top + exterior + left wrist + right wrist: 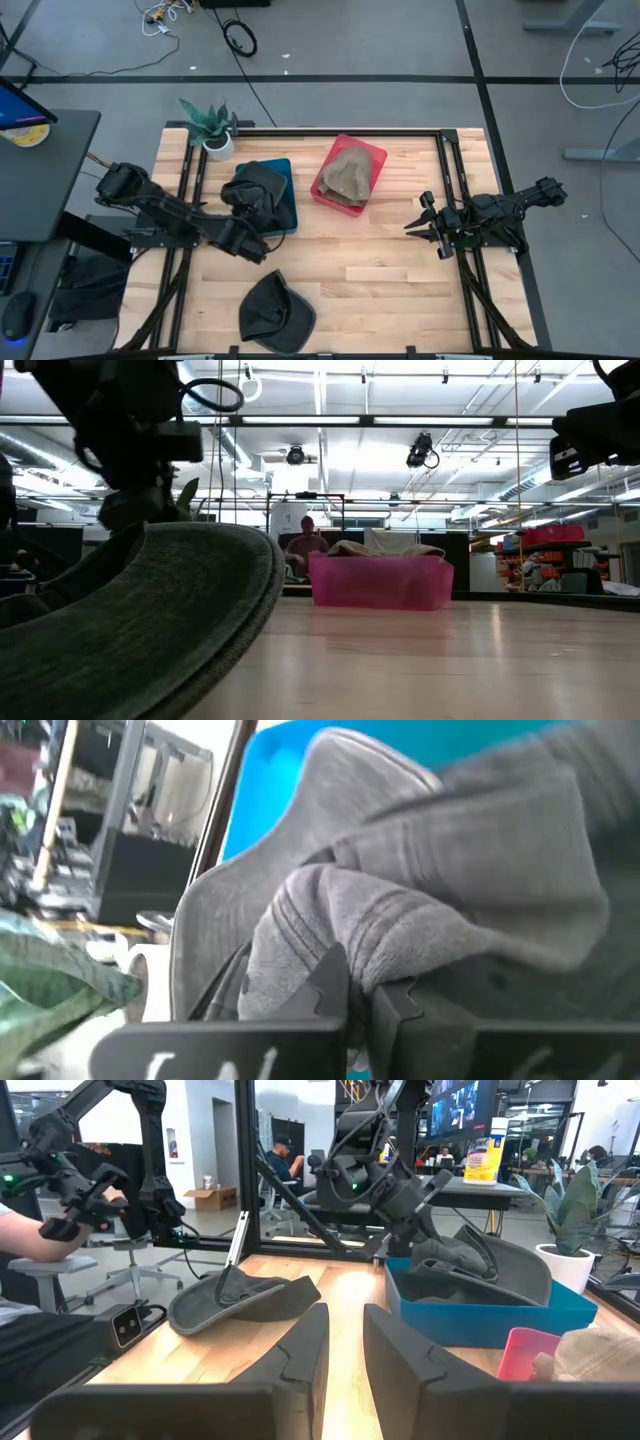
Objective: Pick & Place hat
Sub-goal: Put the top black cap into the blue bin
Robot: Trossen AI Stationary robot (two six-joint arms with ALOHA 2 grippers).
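A dark grey hat [262,185] sits over the blue bin [290,192] at the table's far left. My left gripper [248,208] is at it and shut on its cloth [360,985]. A second dark grey hat [275,312] lies by its underside on the table near the near edge and fills the low view's lower left. A tan hat [348,172] rests inside the pink bin [376,156]. My right gripper [420,227] hovers nearly shut at the table's right, away from everything [345,1345]. My left gripper pinches a bunched fold of the dark grey hat's cloth [340,945] between its two fingers. It comes at the hat slanting down from the table's near left side [425,1230]. The hat's lower part is inside the blue bin [480,1320], and its brim [520,1270] rises above the bin's rim.
A potted plant [212,128] stands at the far left corner beside the blue bin. Black frame rails [455,190] run along the table's sides. Bare wood [370,270] lies between the bins and the near edge. A person's hand [60,1215] shows beyond the table.
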